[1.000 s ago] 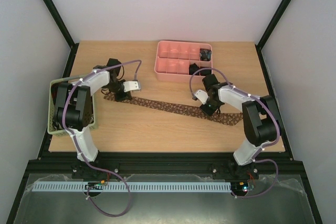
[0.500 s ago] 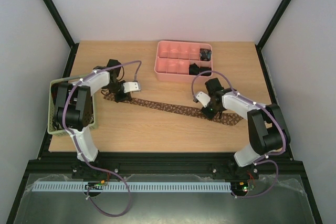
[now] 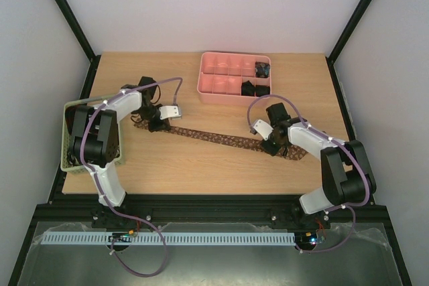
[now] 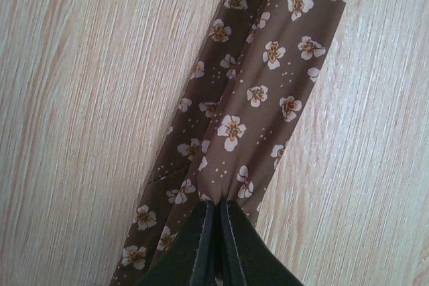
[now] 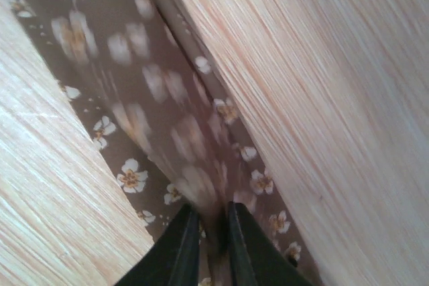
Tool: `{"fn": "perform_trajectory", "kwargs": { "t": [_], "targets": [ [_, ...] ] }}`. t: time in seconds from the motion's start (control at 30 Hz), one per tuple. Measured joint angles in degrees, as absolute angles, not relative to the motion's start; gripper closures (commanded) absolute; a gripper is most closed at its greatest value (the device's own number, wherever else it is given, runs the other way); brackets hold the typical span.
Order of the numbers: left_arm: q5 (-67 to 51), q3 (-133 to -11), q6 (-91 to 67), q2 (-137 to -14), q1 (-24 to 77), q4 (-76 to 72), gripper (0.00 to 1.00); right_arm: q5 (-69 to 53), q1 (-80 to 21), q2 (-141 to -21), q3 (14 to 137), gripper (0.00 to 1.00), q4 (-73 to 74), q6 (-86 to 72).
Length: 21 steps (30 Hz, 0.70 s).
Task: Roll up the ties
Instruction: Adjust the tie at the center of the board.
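While the brown tie (image 3: 214, 138) lies stretched across the bench (image 3: 201, 169), the left end effector (image 4: 216, 207) clamps its fabric near one end, and the right end effector (image 5: 213, 218) clamps the other.

Brightly and evenly lit from above in the overhead view, with faint soft shadows on the table (image 3: 201, 172). Crisp in the left wrist view, down to the flower print of the brown tie (image 4: 268, 98) and the wood grain. Smeared by blur across the right wrist view, worst on the far print, sharper toward the bottom edge.
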State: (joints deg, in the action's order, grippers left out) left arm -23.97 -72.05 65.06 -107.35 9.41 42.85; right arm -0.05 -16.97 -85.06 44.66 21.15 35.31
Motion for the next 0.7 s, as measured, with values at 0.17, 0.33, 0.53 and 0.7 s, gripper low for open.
{"fn": "perform_trajectory", "kwargs": {
  "t": [0.17,0.33,0.53,0.7],
  "targets": [
    [-22.22,-71.92,64.42,-107.57,11.64,42.41,0.92,0.86,-15.90,-85.06,44.95,0.73,23.81,36.64],
    [-20.53,-71.64,63.68,-108.75,12.86,41.34,0.90,0.30,-14.81,-84.66,47.70,0.64,29.08,38.15],
    [-19.92,-70.74,63.40,-108.88,13.28,40.93,0.89,-4.91,-8.75,-85.01,56.49,0.74,38.46,35.73],
    [-19.92,-69.93,62.74,-108.86,14.20,39.99,0.89,-12.05,0.86,-89.45,61.36,0.75,46.30,30.70]
  ]
}}
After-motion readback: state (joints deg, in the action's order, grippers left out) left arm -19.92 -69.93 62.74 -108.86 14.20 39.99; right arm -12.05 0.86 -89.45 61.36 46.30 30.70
